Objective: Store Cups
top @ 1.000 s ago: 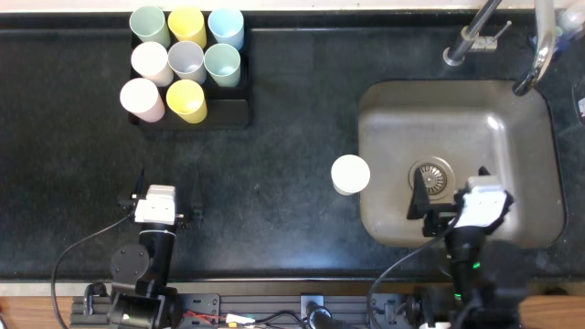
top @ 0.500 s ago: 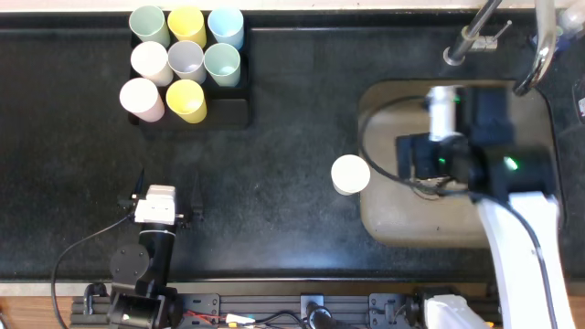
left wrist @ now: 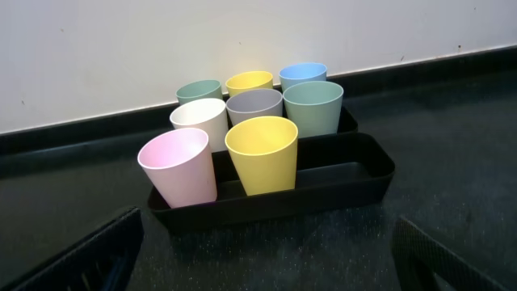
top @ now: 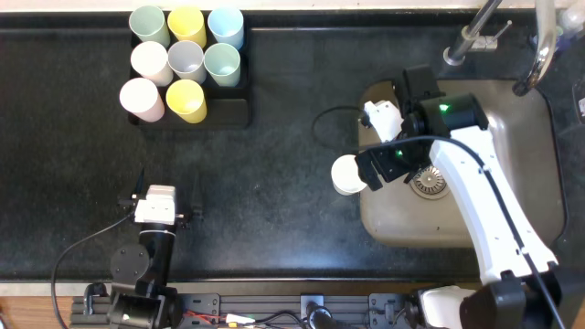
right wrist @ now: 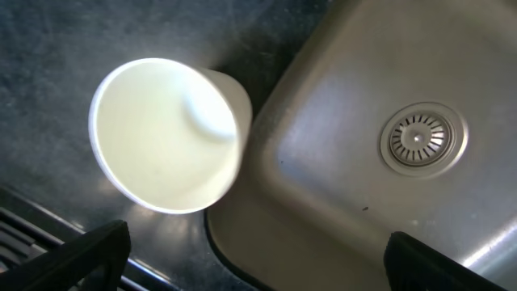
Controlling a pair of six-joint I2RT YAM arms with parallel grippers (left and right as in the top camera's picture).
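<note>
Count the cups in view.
9. Eight stand in the black tray: three at the back, three in the middle, a pink cup and a yellow cup in front. One white cup stands on the counter beside the sink. None looks hidden.

Nine cups [top: 186,100], one tray [top: 228,112]

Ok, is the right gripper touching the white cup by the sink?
Apart. In the right wrist view, dark counter shows between the white cup and the nearer jaw of the open right gripper.
</note>
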